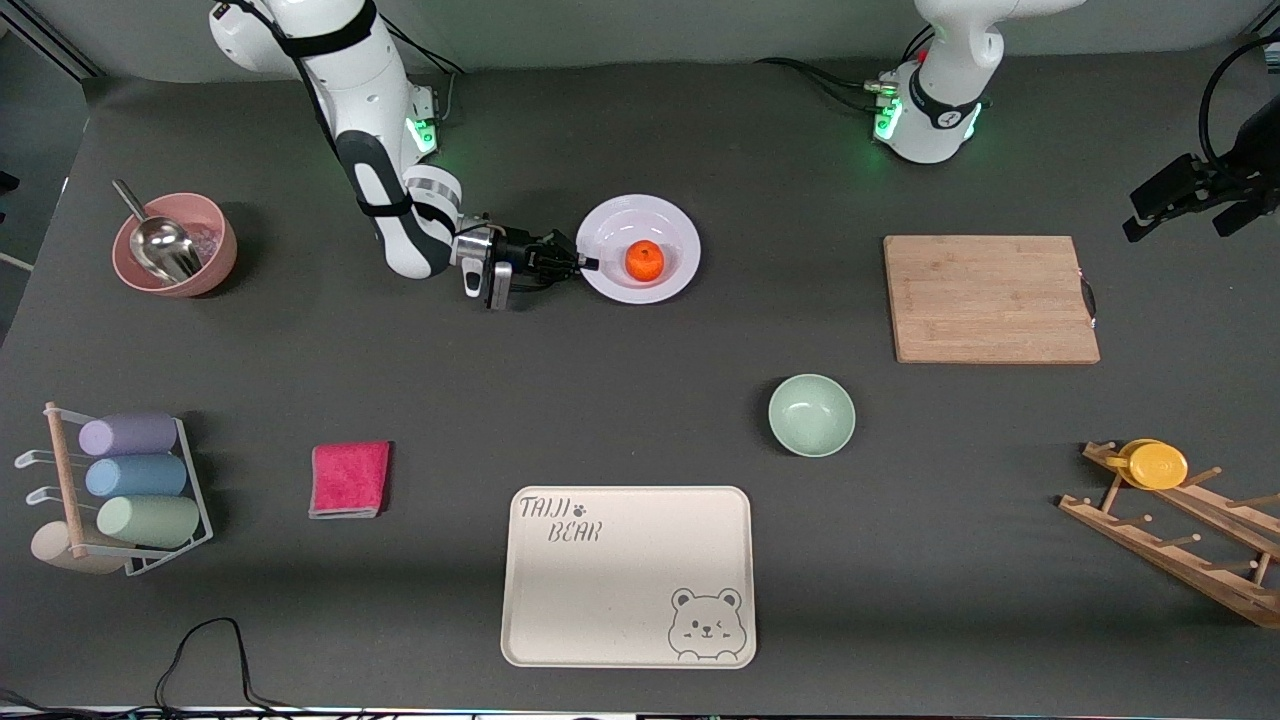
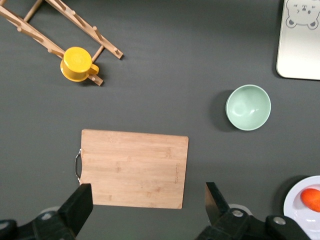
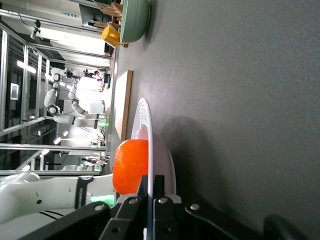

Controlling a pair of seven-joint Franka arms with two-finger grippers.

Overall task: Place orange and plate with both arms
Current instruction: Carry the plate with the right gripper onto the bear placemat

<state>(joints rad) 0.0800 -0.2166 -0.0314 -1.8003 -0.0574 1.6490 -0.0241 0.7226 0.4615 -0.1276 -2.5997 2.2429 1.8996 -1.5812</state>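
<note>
The white plate (image 1: 671, 223) lies on the table between the two arm bases, with the orange (image 1: 644, 260) in its well. My right gripper (image 1: 588, 264) is shut on the plate's rim at the edge toward the right arm's end. In the right wrist view the two fingers (image 3: 143, 191) pinch the thin rim of the plate (image 3: 159, 150), and the orange (image 3: 131, 166) sits just past them. My left gripper (image 2: 148, 202) is open and empty, high over the wooden cutting board (image 2: 134, 168); it is at the right edge of the front view. The plate's edge (image 2: 297, 201) and the orange (image 2: 312, 198) show in the left wrist view.
A mint-green bowl (image 1: 811, 414) sits nearer the camera than the plate. A cream bear tray (image 1: 627, 574) lies at the front edge. The cutting board (image 1: 990, 298) lies toward the left arm's end. A pink bowl with a scoop (image 1: 174, 243), a red cloth (image 1: 349, 479), a cup rack (image 1: 120, 492) and a wooden rack with a yellow cup (image 1: 1156, 465) stand around.
</note>
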